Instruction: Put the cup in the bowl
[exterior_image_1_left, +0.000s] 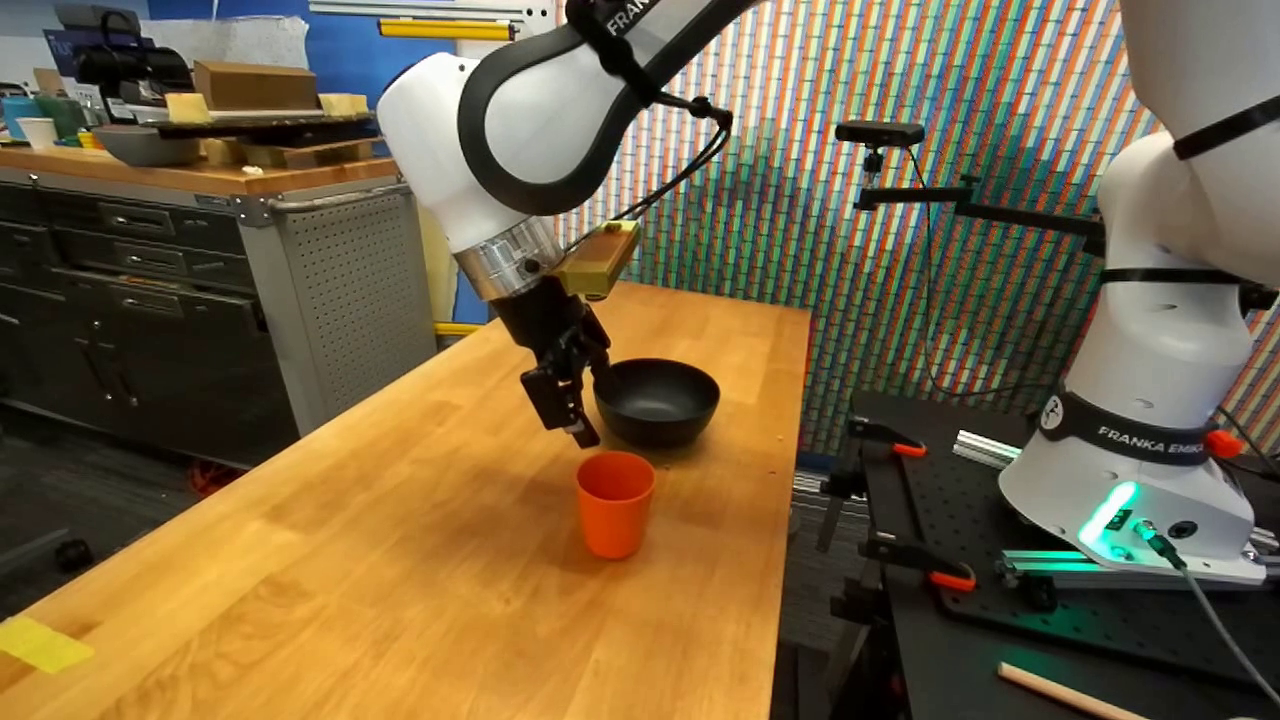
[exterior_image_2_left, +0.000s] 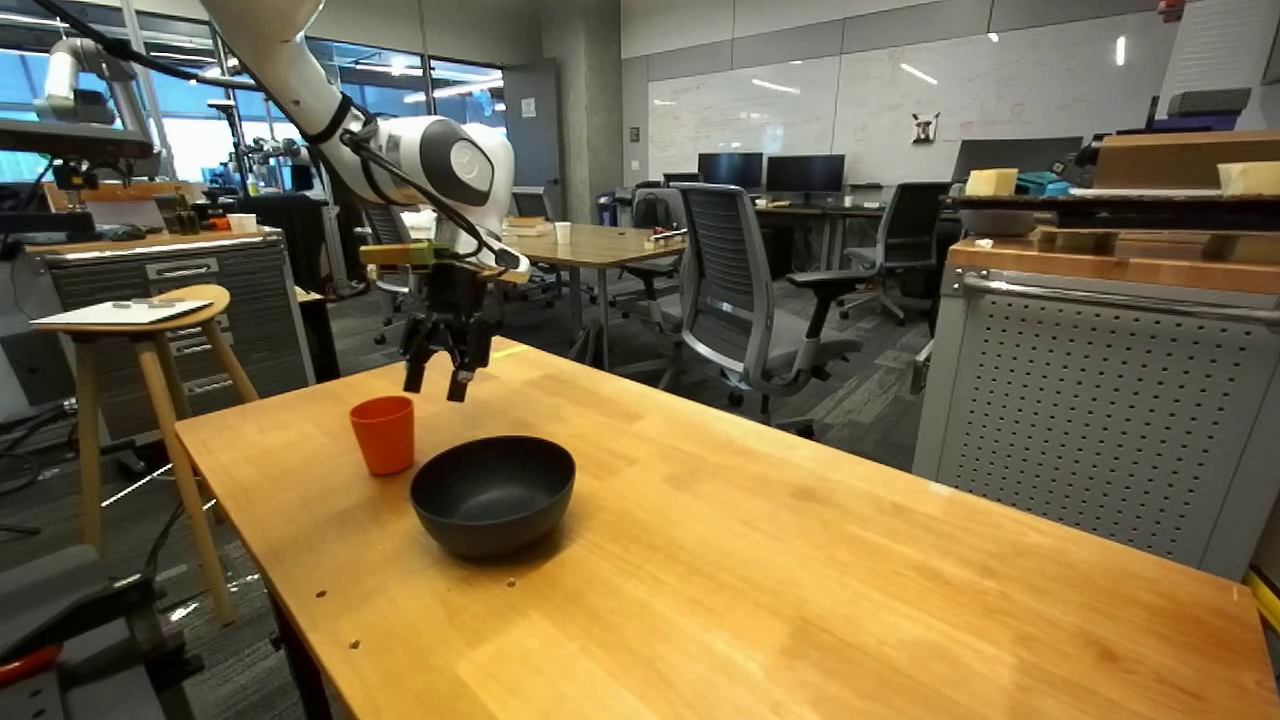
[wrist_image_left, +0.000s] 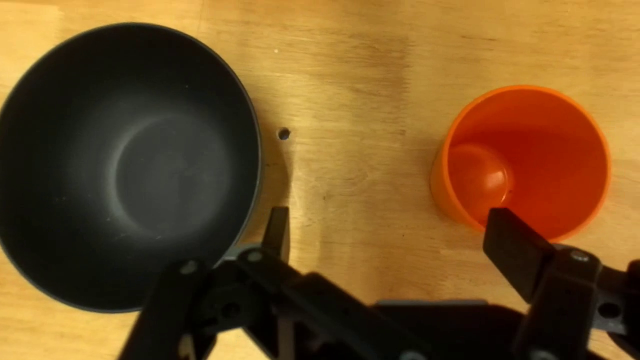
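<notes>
The orange-red cup (exterior_image_1_left: 615, 510) stands upright on the table, and it also shows in an exterior view (exterior_image_2_left: 384, 440). In the wrist view the cup (wrist_image_left: 550, 145) is at the right and looks empty inside. The black bowl (exterior_image_1_left: 658, 400) stands close to the cup, with a gap of bare wood between them. It also shows in an exterior view (exterior_image_2_left: 493, 500) and at the left of the wrist view (wrist_image_left: 165, 170), empty inside. My gripper (wrist_image_left: 390, 222) is open and empty above the table, its fingers spread wide. It hangs beside the cup and bowl in both exterior views (exterior_image_2_left: 436, 385).
The wooden table (exterior_image_1_left: 400, 560) carries the cup and bowl, with yellow tape (exterior_image_1_left: 45, 643) at one end. The robot base (exterior_image_1_left: 1140, 430) stands on a black stand beside the table. A grey workshop cart (exterior_image_2_left: 1100, 400) and office chairs (exterior_image_2_left: 750, 290) stand past the table's edge.
</notes>
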